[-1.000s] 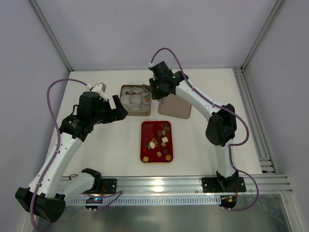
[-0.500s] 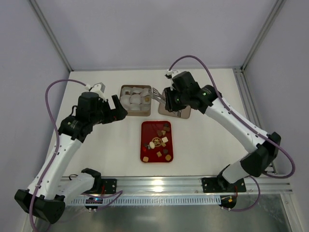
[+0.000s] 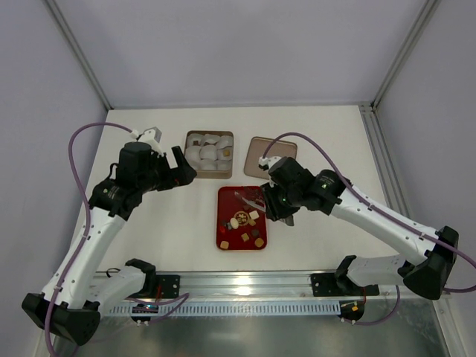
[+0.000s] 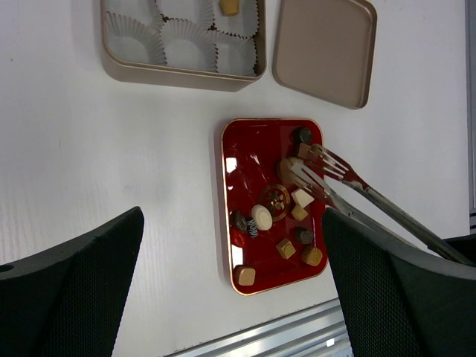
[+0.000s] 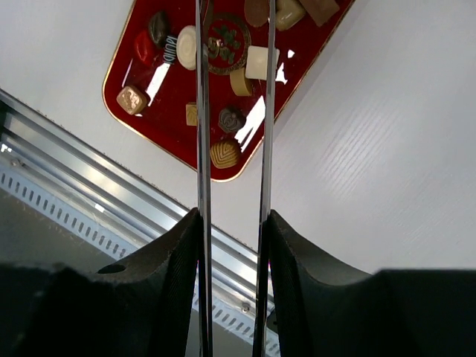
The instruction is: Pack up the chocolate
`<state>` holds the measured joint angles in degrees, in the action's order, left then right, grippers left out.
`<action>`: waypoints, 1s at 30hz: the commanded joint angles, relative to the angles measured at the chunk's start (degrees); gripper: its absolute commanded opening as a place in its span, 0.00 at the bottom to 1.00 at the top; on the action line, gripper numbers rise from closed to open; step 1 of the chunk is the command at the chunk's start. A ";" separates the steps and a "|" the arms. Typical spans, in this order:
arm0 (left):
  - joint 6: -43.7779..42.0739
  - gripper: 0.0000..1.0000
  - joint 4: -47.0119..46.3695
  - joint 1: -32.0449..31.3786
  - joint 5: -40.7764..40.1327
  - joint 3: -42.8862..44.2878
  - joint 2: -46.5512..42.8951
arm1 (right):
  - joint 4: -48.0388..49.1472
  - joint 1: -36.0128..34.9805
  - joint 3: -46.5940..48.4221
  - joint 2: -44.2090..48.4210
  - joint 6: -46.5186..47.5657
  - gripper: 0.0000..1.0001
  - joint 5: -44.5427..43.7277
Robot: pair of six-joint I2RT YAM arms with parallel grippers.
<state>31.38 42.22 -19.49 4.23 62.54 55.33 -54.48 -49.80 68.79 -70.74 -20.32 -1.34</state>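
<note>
Chocolate [image 3: 239,221] bits lie all over the red tray [image 3: 224,202]; that is how it looks from above. The right gripper [image 3: 277,199] is clamped on long tongs [image 3: 249,196]. A second ago it was up by the tin [image 3: 209,152]. Now it has swung down, and the tong tips are over the far end of the tray. The lid [image 3: 269,155] lies beside the tin. The left gripper [image 3: 182,167] has not moved. It hangs near the tin's left side and holds nothing.

From the left wrist, its two fingers [image 4: 74,282] are wide apart. The tin is full of white cups [image 4: 186,48], and I see just one chocolate in them, at the top edge. The tong tips are apart, right by a tan piece [image 4: 286,169] near the tray's far end. I cannot tell if they touch it.

From the right wrist, the fingers [image 5: 171,260] press the tongs from both sides. The two tong arms run side by side with a gap. The tips are out of sight.

I think one drop is done and the next grab is starting. Most of the job is left, since many pieces are on the tray.
</note>
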 commanded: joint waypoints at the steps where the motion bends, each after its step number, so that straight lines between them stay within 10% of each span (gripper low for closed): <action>1: 0.53 1.00 -1.70 -0.20 0.78 -0.14 -1.19 | 0.69 -0.73 -1.20 0.87 -1.57 0.42 0.20; 30: 0.00 1.00 -1.43 -0.20 0.25 -1.02 -1.89 | 2.80 -1.62 -2.44 -6.25 -0.43 0.42 -1.82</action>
<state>31.38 42.24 -19.51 4.29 61.91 54.57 -53.21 -50.94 66.00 -76.82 -21.12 -2.42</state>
